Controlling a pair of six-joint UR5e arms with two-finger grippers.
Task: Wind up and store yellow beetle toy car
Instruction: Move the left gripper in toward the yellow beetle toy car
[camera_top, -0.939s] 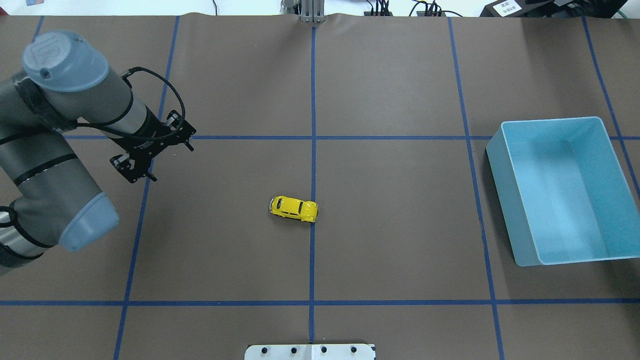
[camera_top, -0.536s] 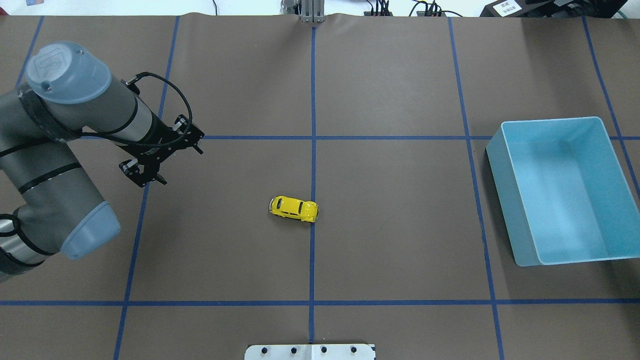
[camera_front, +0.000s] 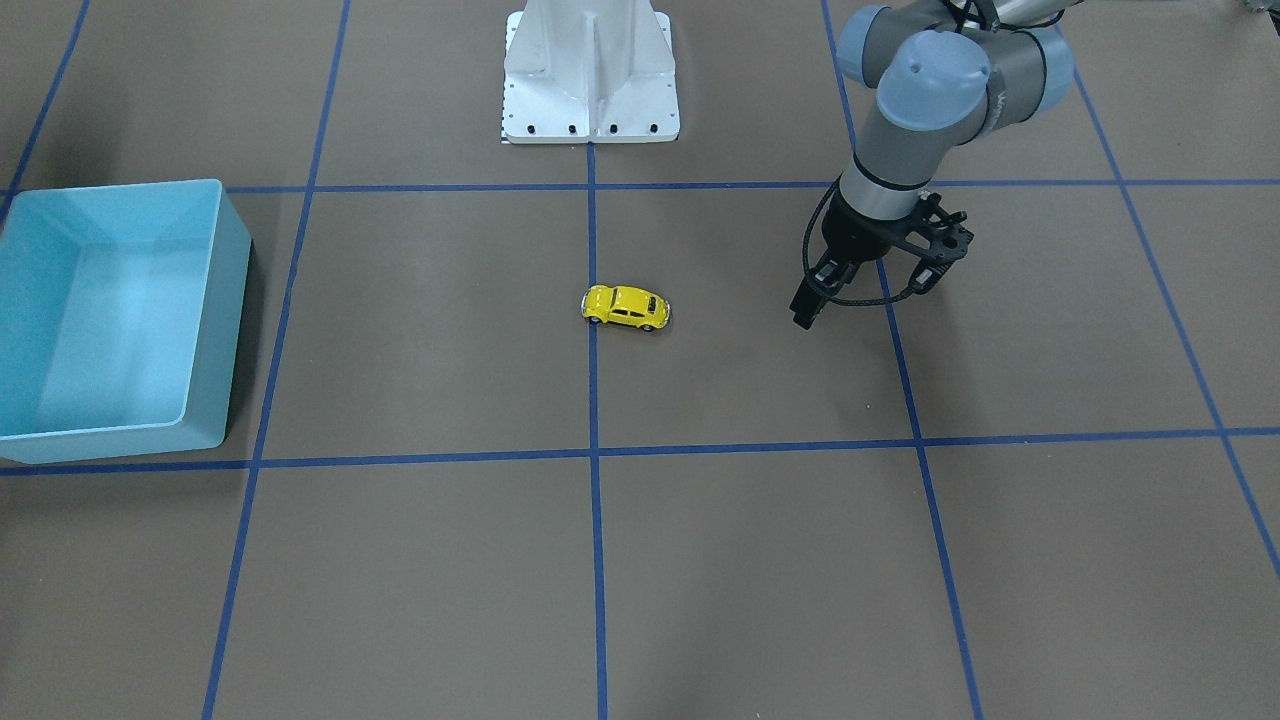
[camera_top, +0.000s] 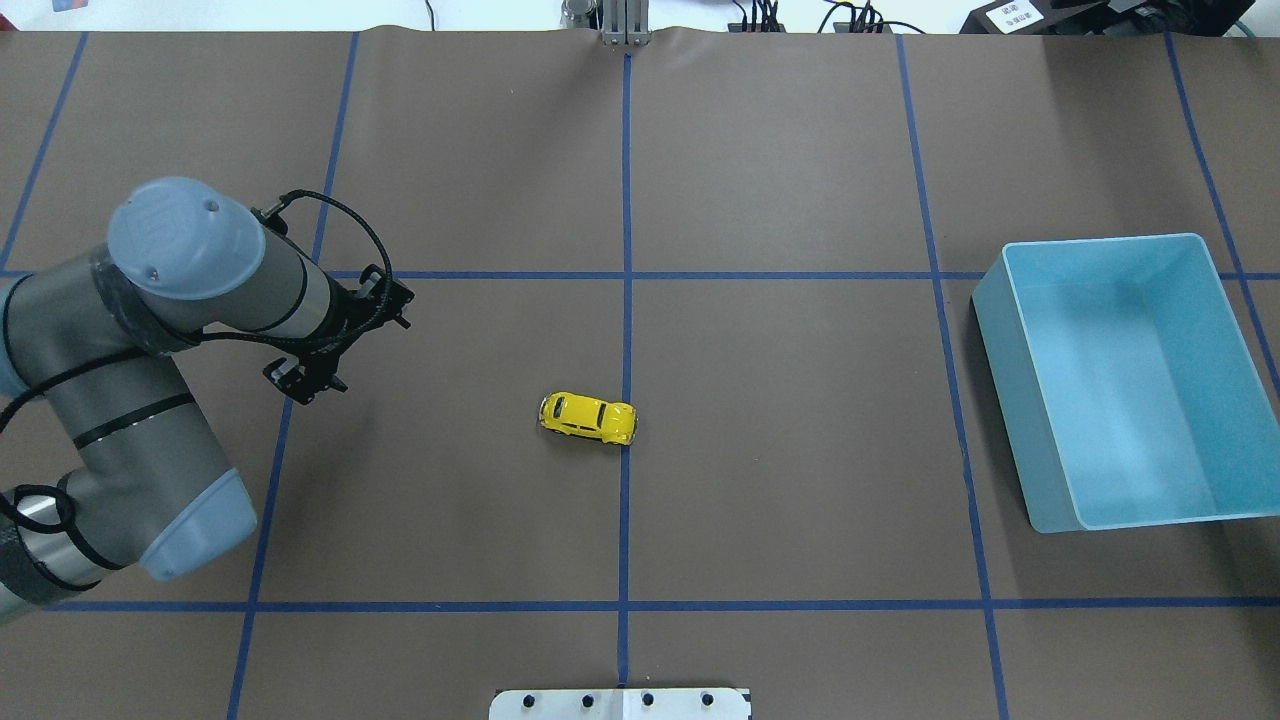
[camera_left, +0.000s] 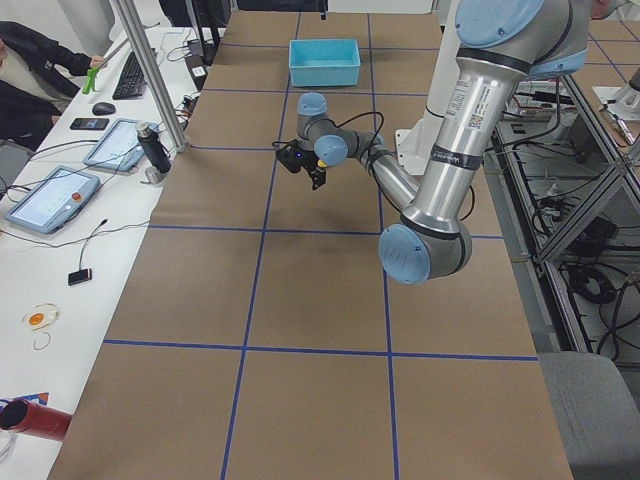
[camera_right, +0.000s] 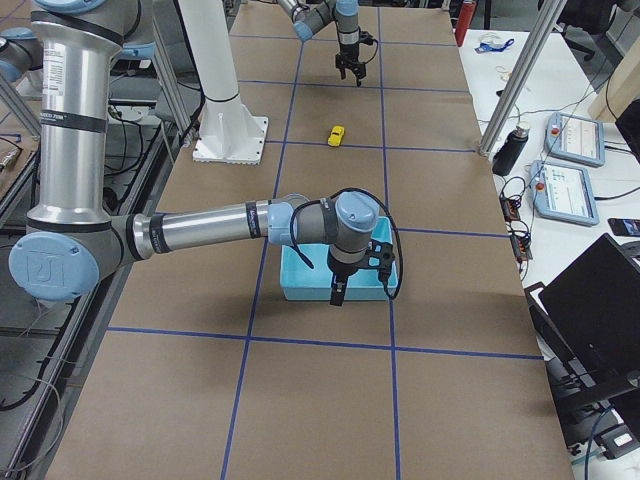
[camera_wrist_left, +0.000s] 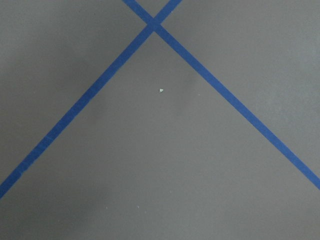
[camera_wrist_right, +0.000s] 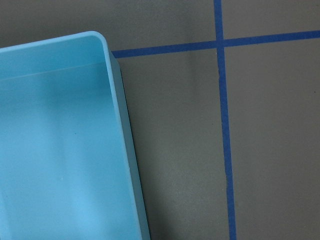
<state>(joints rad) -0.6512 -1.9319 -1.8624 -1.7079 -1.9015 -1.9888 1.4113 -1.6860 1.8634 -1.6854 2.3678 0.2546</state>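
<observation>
The yellow beetle toy car sits on its wheels on the brown mat near the table's centre line, also in the front view and the right exterior view. My left gripper points down over bare mat, well to the car's left in the overhead view, where its fingers show beyond the wrist. It is open. My right gripper hangs by the light-blue bin's edge and shows only in the right exterior view, where it is open.
The light-blue bin is empty, and its corner fills the left part of the right wrist view. Blue tape lines cross under the left wrist. The robot's white base stands at the table's near side. Operators' tablets lie on a side desk.
My left arm has swung so its wrist has moved toward the robot's side of the table and slightly toward the car. The car and the bin have not moved.
</observation>
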